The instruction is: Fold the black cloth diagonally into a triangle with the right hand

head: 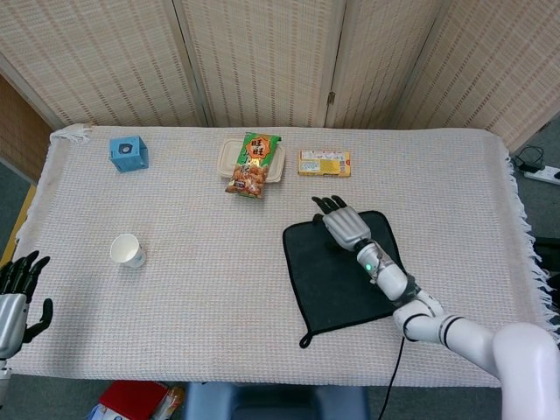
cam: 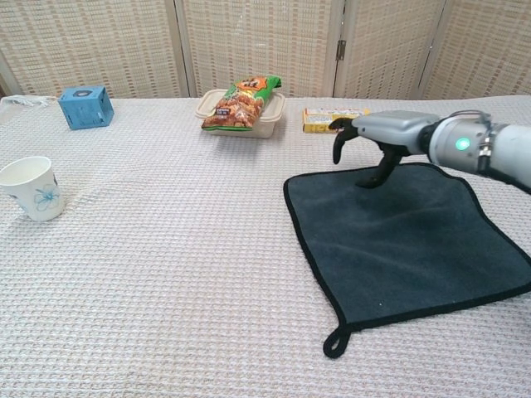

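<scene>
1. At the near left table edge the left hand (head: 16, 297) rests idle, fingers loosely spread and holding nothing.
2. The black cloth (head: 337, 280) lies flat and unfolded on the right half of the table, its hanging loop (cam: 335, 342) at the near corner.
3. The right hand (cam: 375, 137) hovers over the cloth's far edge, fingers curled downward, one fingertip at or near the fabric, grasping nothing.
4. The step appears to be the reach; next it likely needs to pinch a corner and carry it to the opposite one.
5. Beyond lie a snack bag (head: 251, 164) and yellow box (head: 324, 163).
</scene>
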You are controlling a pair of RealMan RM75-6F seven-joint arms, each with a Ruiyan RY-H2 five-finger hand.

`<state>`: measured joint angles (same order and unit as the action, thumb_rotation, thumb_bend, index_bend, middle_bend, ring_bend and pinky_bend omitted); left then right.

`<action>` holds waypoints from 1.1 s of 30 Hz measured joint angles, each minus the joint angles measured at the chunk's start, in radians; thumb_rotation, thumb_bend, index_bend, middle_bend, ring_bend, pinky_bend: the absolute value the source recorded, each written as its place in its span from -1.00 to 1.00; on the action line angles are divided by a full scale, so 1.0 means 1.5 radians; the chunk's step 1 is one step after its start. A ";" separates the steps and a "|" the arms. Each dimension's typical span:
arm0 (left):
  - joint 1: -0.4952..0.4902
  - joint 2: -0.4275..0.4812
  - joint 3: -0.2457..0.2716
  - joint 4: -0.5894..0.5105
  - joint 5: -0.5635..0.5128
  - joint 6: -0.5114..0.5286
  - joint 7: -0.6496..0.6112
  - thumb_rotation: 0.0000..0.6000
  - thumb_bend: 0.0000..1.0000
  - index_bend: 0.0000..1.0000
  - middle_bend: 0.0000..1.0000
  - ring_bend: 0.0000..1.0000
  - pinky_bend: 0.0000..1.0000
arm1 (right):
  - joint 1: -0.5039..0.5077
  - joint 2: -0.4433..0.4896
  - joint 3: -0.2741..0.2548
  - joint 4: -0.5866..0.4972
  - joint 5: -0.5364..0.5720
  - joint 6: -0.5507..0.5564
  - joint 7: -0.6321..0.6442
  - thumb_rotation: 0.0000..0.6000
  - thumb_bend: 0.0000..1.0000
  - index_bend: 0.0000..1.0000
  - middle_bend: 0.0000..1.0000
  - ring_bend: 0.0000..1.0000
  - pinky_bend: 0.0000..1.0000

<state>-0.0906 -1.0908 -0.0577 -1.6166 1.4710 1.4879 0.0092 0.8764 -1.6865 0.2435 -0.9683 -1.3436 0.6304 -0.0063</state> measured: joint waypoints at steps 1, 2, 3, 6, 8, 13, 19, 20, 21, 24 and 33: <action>0.000 0.000 0.000 0.001 -0.001 0.000 -0.002 1.00 0.27 -0.77 -0.87 -1.00 -1.00 | 0.011 -0.015 0.000 0.018 0.000 -0.006 0.006 1.00 -0.23 -0.28 -0.92 -0.98 -1.00; 0.000 0.001 -0.001 0.001 -0.001 0.000 -0.003 1.00 0.27 -0.77 -0.87 -1.00 -1.00 | 0.024 -0.034 0.000 0.040 -0.001 -0.012 0.015 1.00 -0.23 -0.28 -0.92 -0.97 -1.00; 0.000 0.001 -0.001 0.002 -0.002 0.000 -0.005 1.00 0.27 -0.77 -0.87 -1.00 -1.00 | 0.033 -0.046 0.000 0.055 -0.002 -0.015 0.021 1.00 -0.24 -0.28 -0.92 -0.97 -1.00; 0.001 0.003 -0.002 0.004 -0.003 -0.001 -0.010 1.00 0.26 -0.78 -0.87 -1.00 -1.00 | 0.061 -0.079 0.001 0.098 -0.006 -0.022 0.045 1.00 -0.24 -0.28 -0.92 -0.97 -1.00; 0.001 0.004 -0.003 0.006 -0.006 -0.001 -0.013 1.00 0.26 -0.78 -0.87 -1.00 -1.00 | 0.075 -0.095 0.001 0.124 -0.008 -0.028 0.059 1.00 -0.23 -0.28 -0.92 -0.97 -1.00; 0.002 0.003 -0.007 0.012 -0.012 0.003 -0.008 1.00 0.26 -0.79 -0.87 -1.00 -1.00 | 0.103 -0.126 -0.003 0.179 -0.013 -0.046 0.081 1.00 -0.21 -0.28 -0.92 -0.96 -1.00; 0.002 0.002 -0.008 0.016 -0.015 0.000 -0.010 1.00 0.27 -0.82 -0.87 -1.00 -1.00 | 0.130 -0.155 -0.009 0.231 -0.018 -0.064 0.108 1.00 -0.17 -0.28 -0.92 -0.96 -1.00; 0.001 0.002 -0.008 0.017 -0.015 -0.002 -0.011 1.00 0.27 -0.82 -0.87 -1.00 -1.00 | 0.134 -0.160 -0.010 0.240 -0.018 -0.067 0.111 1.00 -0.16 -0.28 -0.92 -0.96 -1.00; 0.001 0.002 -0.008 0.017 -0.016 -0.002 -0.012 1.00 0.27 -0.83 -0.87 -1.00 -1.00 | 0.137 -0.163 -0.011 0.246 -0.019 -0.070 0.114 1.00 -0.16 -0.27 -0.92 -0.96 -1.00; 0.001 0.002 -0.009 0.019 -0.016 -0.001 -0.013 1.00 0.27 -0.86 -0.87 -1.00 -1.00 | 0.146 -0.173 -0.013 0.265 -0.017 -0.081 0.123 1.00 -0.14 -0.22 -0.92 -0.96 -1.00; 0.001 0.000 -0.010 0.027 -0.010 0.003 -0.021 1.00 0.28 -0.98 -0.87 -1.00 -1.00 | 0.149 -0.179 -0.027 0.284 -0.023 -0.077 0.138 1.00 -0.02 0.03 -0.82 -0.89 -1.00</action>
<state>-0.0894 -1.0911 -0.0731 -1.5767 1.4560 1.4931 -0.0227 1.1001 -1.9556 0.2029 -0.5424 -1.3774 0.5152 0.2008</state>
